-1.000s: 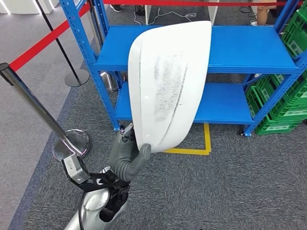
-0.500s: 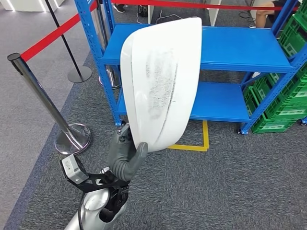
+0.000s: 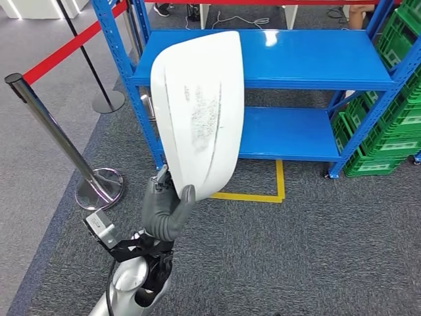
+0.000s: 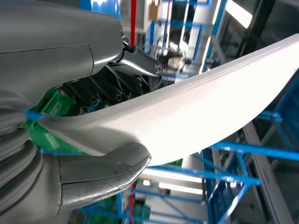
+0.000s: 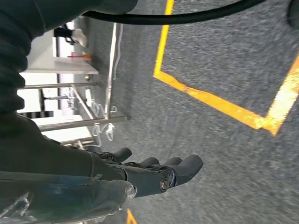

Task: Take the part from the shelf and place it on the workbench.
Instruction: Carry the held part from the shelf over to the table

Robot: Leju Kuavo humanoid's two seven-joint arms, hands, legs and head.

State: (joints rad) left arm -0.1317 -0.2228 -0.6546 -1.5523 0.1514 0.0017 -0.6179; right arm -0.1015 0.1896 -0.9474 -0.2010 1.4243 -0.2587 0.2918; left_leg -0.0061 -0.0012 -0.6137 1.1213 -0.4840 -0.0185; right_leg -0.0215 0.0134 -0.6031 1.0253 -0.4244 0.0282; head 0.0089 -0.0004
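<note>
At lower left of the head frame the left hand (image 3: 166,210) pinches the white part (image 3: 201,108) by its bottom edge, thumb on the near face; the shell rises upright at centre, in front of the blue shelf (image 3: 318,56). Keep that pinch firm and the shell steady while turning toward the bench. The right hand (image 5: 155,172) hangs over carpet, fingers loosely extended, holding nothing

The large white curved plastic part (image 3: 198,112) held above the left hand (image 3: 164,212) hides the middle-left of the blue metal shelf (image 3: 318,62) behind it. The part covers that hand's fingers. Green plastic crates (image 3: 397,138), far right of the hand, are cut off by the edge.
</note>
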